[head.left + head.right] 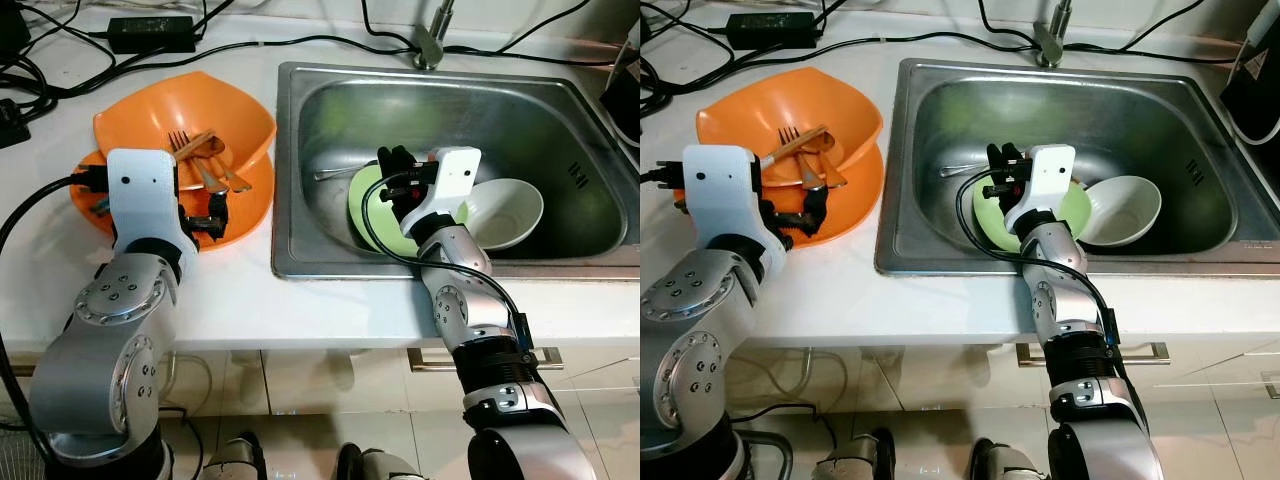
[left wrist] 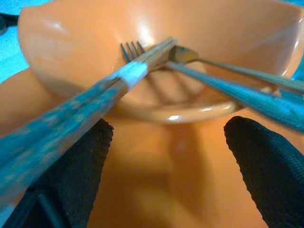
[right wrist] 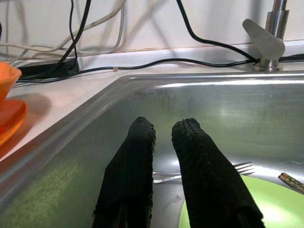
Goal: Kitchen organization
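Nearest you, your left gripper (image 1: 212,215) hangs low over the orange plate (image 1: 245,205) on the white counter (image 1: 330,310), its two black fingers (image 2: 266,166) spread wide with nothing between them. Just past the fingertips sits the orange bowl (image 1: 240,115), stacked on that plate. Across the bowl's near rim lie a wooden-handled utensil (image 2: 95,99), a fork (image 2: 130,47) and a metal-handled piece (image 2: 223,80); their handles reach toward the claw and pass to either side of the gap between its fingers, but you cannot tell that they touch it.

Your right gripper (image 1: 1002,170) is inside the steel sink (image 1: 940,100), held above the far left edge of the green plate (image 1: 990,220). Its fingers (image 3: 199,161) are nearly together with a narrow gap, gripping nothing. Just beyond the fingertips a fork (image 3: 235,168) lies on the sink floor, and a pair of chopstick tips (image 3: 290,181) rests on the green plate's rim. A white bowl (image 1: 1130,205) sits beside and partly on the green plate, to its right.

Farther back, the faucet (image 1: 1050,35) stands at the sink's rear edge, with black cables (image 1: 150,50) and a power adapter (image 1: 150,30) on the counter behind.
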Controlling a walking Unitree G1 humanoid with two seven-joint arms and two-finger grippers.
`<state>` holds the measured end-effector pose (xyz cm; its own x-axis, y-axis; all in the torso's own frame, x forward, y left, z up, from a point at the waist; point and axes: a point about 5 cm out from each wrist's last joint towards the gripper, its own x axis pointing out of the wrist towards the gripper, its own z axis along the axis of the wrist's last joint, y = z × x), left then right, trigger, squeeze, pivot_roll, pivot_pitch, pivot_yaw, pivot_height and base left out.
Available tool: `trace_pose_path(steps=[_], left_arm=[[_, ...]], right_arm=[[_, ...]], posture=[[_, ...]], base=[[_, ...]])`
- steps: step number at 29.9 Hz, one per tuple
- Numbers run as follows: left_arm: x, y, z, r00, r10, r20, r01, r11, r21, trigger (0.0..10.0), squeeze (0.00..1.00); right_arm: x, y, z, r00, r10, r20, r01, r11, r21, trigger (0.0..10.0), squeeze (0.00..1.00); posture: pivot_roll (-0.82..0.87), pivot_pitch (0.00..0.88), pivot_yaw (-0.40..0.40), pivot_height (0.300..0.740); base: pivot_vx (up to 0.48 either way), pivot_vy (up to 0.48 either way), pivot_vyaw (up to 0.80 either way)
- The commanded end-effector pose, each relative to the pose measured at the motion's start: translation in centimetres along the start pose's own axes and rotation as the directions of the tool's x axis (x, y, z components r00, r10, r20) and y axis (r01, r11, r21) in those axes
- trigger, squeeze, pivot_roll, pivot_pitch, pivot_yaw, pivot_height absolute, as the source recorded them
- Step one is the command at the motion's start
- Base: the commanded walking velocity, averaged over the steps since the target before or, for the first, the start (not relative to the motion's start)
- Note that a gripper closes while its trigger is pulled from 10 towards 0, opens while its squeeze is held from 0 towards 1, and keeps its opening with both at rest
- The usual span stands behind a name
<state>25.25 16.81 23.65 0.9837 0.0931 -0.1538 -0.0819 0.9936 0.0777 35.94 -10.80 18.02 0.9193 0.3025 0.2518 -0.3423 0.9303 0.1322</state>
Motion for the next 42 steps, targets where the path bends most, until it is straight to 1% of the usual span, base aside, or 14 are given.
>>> trace_pose_path(steps=[1,7,12,21,26,30,34,35,36,37,39,40,41,42], left_arm=[[-0.4,0.1,0.4,1.0,-0.017,0.004,0.017,1.0,0.011,10.0,0.0],[-0.9,0.5,0.3,0.999,-0.053,-0.011,0.054,0.998,0.024,10.0,0.0],[-1.2,3.9,1.1,0.997,0.072,0.003,-0.072,0.993,0.091,10.0,0.0],[-1.7,7.0,1.6,0.966,0.259,0.005,-0.253,0.941,0.225,10.0,0.0],[-1.4,7.3,1.6,0.968,0.251,0.001,-0.244,0.938,0.248,10.0,0.0],[-1.7,7.6,1.4,0.963,0.27,-0.022,-0.247,0.908,0.338,10.0,0.0],[-2.1,9.4,1.6,0.912,0.41,0.014,-0.368,0.804,0.467,10.0,0.0],[-2.2,9.9,1.7,0.895,0.445,0.035,-0.399,0.763,0.509,10.0,0.0],[-2.2,10.4,1.8,0.87,0.488,0.073,-0.437,0.692,0.574,10.0,0.0],[-2.1,10.6,1.9,0.86,0.502,0.091,-0.448,0.658,0.606,10.0,0.0],[-2.1,10.7,2.0,0.855,0.508,0.1,-0.452,0.638,0.623,10.0,0.0],[-1.9,10.9,2.3,0.84,0.521,0.149,-0.469,0.563,0.68,10.0,0.0],[-1.9,10.9,2.3,0.84,0.521,0.149,-0.469,0.563,0.68,10.0,0.0],[-1.8,10.9,2.5,0.831,0.526,0.18,-0.48,0.515,0.71,10.0,0.0]], right_arm=[[-0.6,-0.7,-1.1,0.999,-0.022,-0.044,0.023,1.0,0.016,10.0,0.0],[-0.5,-0.5,-1.1,0.999,-0.015,-0.047,0.016,1.0,0.017,10.0,0.0],[-0.4,-0.3,-1.3,0.999,-0.008,-0.052,0.009,1.0,0.023,10.0,0.0],[-0.4,-0.2,-1.4,0.998,-0.003,-0.057,0.005,1.0,0.026,10.0,0.0],[-0.3,-0.2,-1.5,0.998,-0.003,-0.06,0.005,1.0,0.028,10.0,0.0],[-0.2,-0.1,-1.4,0.998,-0.001,-0.058,0.002,0.999,0.032,10.0,0.0],[-0.3,0.0,-1.6,0.998,0.002,-0.06,0.0,0.999,0.036,10.0,0.0],[-0.2,0.1,-1.6,0.998,0.003,-0.06,0.0,0.999,0.037,10.0,0.0],[-0.2,0.1,-1.6,0.998,0.004,-0.059,-0.002,0.999,0.04,10.0,0.0],[-0.2,0.2,-1.6,0.998,0.005,-0.058,-0.003,0.999,0.041,10.0,0.0],[-0.2,0.2,-1.6,0.998,0.005,-0.058,-0.003,0.999,0.042,10.0,0.0],[-0.2,0.2,-1.6,0.998,0.006,-0.058,-0.004,0.999,0.041,10.0,0.0],[-0.2,0.2,-1.6,0.998,0.006,-0.058,-0.004,0.999,0.041,10.0,0.0],[-0.2,0.2,-1.6,0.998,0.006,-0.058,-0.003,0.999,0.041,10.0,0.0]], posture=[[0.08,0.172,-0.08,0.74],[0.08,0.175,-0.086,0.74],[0.1,0.176,-0.093,0.74],[0.1,0.175,-0.096,0.74],[0.1,0.172,-0.097,0.74],[0.1,0.172,-0.097,0.74],[0.1,0.165,-0.095,0.74],[0.1,0.165,-0.095,0.74],[0.1,0.165,-0.095,0.74],[0.1,0.165,-0.095,0.74],[0.1,0.165,-0.095,0.74],[0.1,0.159,-0.095,0.74],[0.1,0.159,-0.095,0.74],[0.1,0.159,-0.095,0.74]], base=[[0.0,0.0,0.0],[0.0,0.0,0.0],[0.0,0.0,0.0],[0.0,0.0,0.0],[0.0,0.0,0.0],[0.0,0.0,0.0],[0.0,0.0,0.0],[0.0,0.0,0.0],[0.0,0.0,0.0],[0.0,0.0,0.0],[0.0,0.0,0.0],[0.0,0.0,0.0],[0.0,0.0,0.0],[0.0,0.0,0.0]])
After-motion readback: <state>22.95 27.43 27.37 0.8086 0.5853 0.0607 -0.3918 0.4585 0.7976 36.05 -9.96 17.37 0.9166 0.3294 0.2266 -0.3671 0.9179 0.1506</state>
